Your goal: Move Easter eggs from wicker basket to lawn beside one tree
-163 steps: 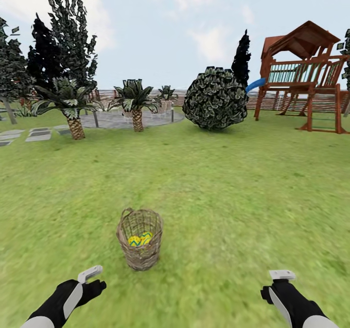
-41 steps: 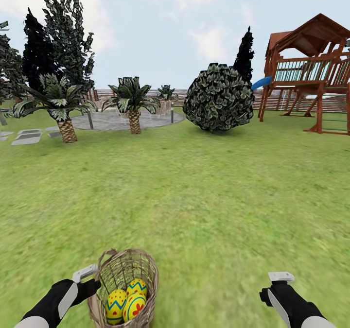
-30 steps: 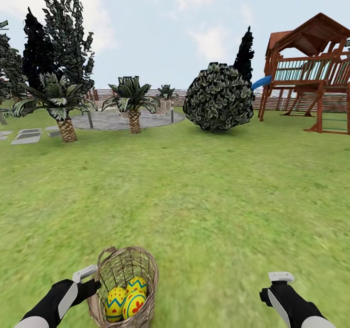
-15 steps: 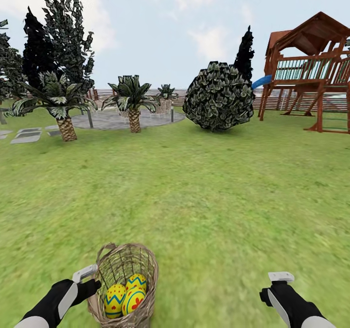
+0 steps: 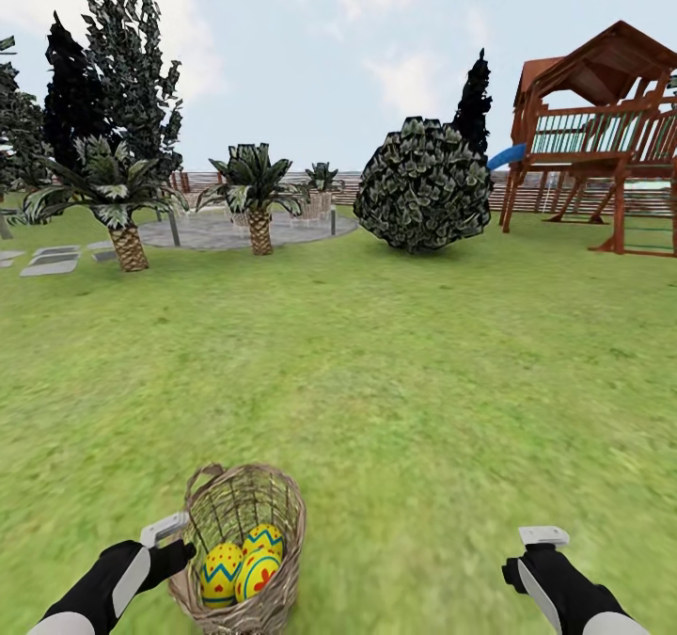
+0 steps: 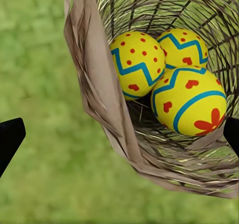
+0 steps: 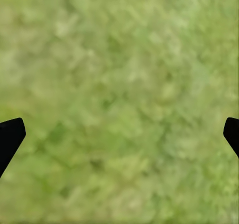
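Observation:
The wicker basket (image 5: 282, 522) stands on the lawn (image 5: 404, 400) just in front of me, left of centre. Three yellow Easter eggs with blue zigzags and red marks lie inside it: one (image 5: 222, 563), a second (image 5: 266, 537) and a third (image 5: 258, 574). In the left wrist view the eggs (image 6: 137, 64) (image 6: 181, 47) (image 6: 191, 102) sit close behind the basket's rim (image 6: 94, 69). My left gripper (image 5: 169, 543) hangs open right beside the basket's left wall, holding nothing. My right gripper (image 5: 541, 550) is open over bare grass (image 7: 119, 84), well right of the basket. The tree is in view.
Far ahead are two small palms (image 5: 118, 202) (image 5: 256, 193), a round dark bush (image 5: 423, 183), tall dark conifers (image 5: 122, 61), a paved patch (image 5: 226, 230) and a wooden playset (image 5: 602, 136) with a blue slide. A slatted fence (image 5: 527, 188) closes the back. Open grass lies between.
Since 5.4 s ago my view has closed in on the basket. Over the last second the basket has slid slightly up in the picture as the camera shifted. The grippers hold their pose.

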Available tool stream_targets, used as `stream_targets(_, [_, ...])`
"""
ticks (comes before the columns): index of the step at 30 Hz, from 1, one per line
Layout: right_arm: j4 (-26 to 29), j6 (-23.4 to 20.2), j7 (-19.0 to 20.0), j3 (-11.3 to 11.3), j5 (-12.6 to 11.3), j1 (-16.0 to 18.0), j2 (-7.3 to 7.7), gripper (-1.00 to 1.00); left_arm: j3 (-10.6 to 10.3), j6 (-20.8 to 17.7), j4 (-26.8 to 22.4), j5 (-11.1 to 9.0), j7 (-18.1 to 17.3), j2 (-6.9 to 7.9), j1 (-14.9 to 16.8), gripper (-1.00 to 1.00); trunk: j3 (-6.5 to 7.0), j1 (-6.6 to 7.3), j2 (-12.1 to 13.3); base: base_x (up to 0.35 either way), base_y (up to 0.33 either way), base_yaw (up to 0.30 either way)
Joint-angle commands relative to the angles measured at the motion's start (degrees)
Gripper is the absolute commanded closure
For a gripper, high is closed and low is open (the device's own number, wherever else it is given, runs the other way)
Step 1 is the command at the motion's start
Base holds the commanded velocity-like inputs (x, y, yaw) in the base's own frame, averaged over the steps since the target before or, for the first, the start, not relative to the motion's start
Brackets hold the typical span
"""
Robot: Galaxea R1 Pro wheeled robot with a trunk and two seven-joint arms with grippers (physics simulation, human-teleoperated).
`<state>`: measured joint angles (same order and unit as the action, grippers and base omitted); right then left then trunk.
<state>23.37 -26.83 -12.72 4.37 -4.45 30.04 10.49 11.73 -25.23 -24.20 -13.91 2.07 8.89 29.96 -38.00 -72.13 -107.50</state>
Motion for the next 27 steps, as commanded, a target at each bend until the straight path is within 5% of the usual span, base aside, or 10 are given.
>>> stream_targets(1, [0.1,-0.3,-0.4,0.5,-0.5,0.0,0.06,-1.0,0.1,-0.3,-0.1,-0.6,0.2,-0.02,0.0,-1.0,-0.24,-0.22,-0.4,0.0,0.0,0.0])
stream_targets(27, [0.1,-0.3,-0.4,0.5,-0.5,0.0,0.06,-1.0,0.1,-0.3,-0.1,-0.6,0.2,-0.09,0.0,-1.0,-4.91,-5.93,-10.9,0.0,0.0,0.0])
